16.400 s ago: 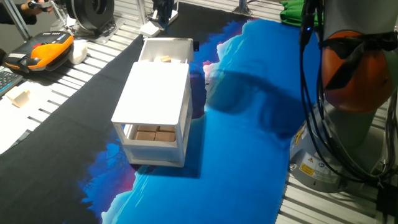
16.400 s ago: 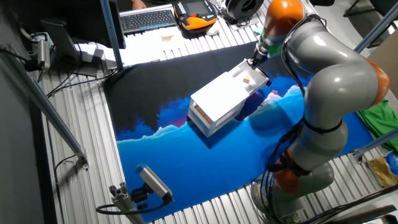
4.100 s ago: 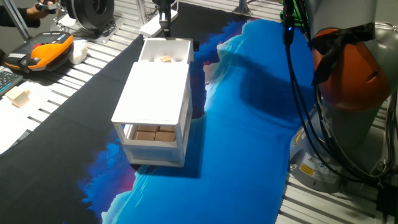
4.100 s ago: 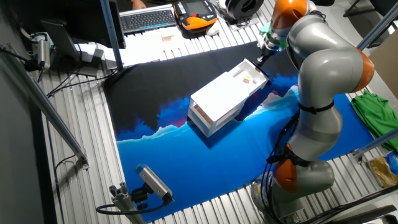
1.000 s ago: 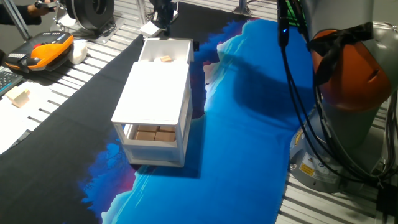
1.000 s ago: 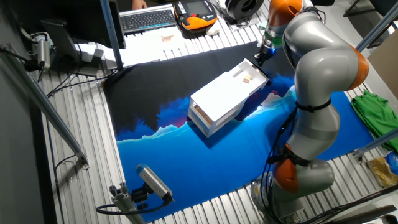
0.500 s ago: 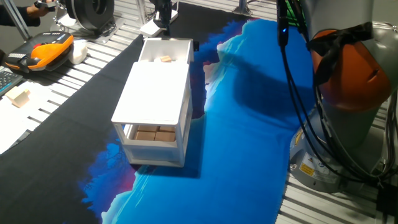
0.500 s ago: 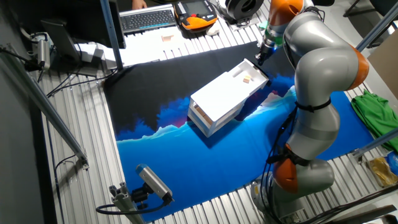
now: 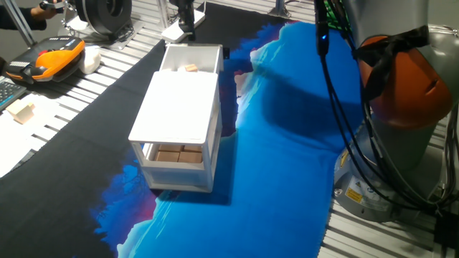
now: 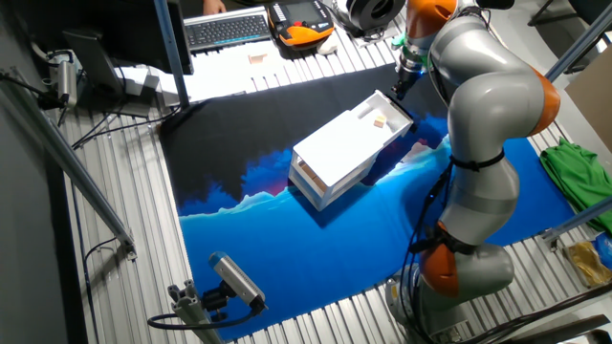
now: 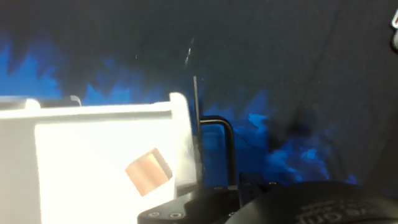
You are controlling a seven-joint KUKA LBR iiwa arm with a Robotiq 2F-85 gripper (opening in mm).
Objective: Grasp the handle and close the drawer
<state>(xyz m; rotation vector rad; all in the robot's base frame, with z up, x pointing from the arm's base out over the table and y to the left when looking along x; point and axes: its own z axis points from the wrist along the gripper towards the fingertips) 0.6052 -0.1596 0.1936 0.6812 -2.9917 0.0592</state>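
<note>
The white two-tier cabinet (image 9: 179, 107) stands on the blue and black cloth. Its upper drawer (image 9: 191, 59) is pulled out at the far end and holds a small tan block (image 9: 190, 69). In the hand view the drawer (image 11: 99, 155) with the tan block (image 11: 148, 172) fills the lower left, and its thin black handle (image 11: 231, 152) sticks out to the right of its front wall. My gripper (image 9: 186, 21) hangs just beyond the drawer's far end, above the handle; it also shows in the other fixed view (image 10: 401, 82). Its fingers are not clearly shown.
Tan wooden blocks (image 9: 176, 154) fill the cabinet's lower tier. An orange and black device (image 9: 56, 57) and a white block (image 9: 90, 59) lie at the far left. A keyboard (image 10: 228, 29) sits beyond the cloth. My arm's base (image 9: 401, 143) stands at the right.
The arm's upper links have shifted slightly; the gripper stays by the drawer's far end. The drawer has not moved.
</note>
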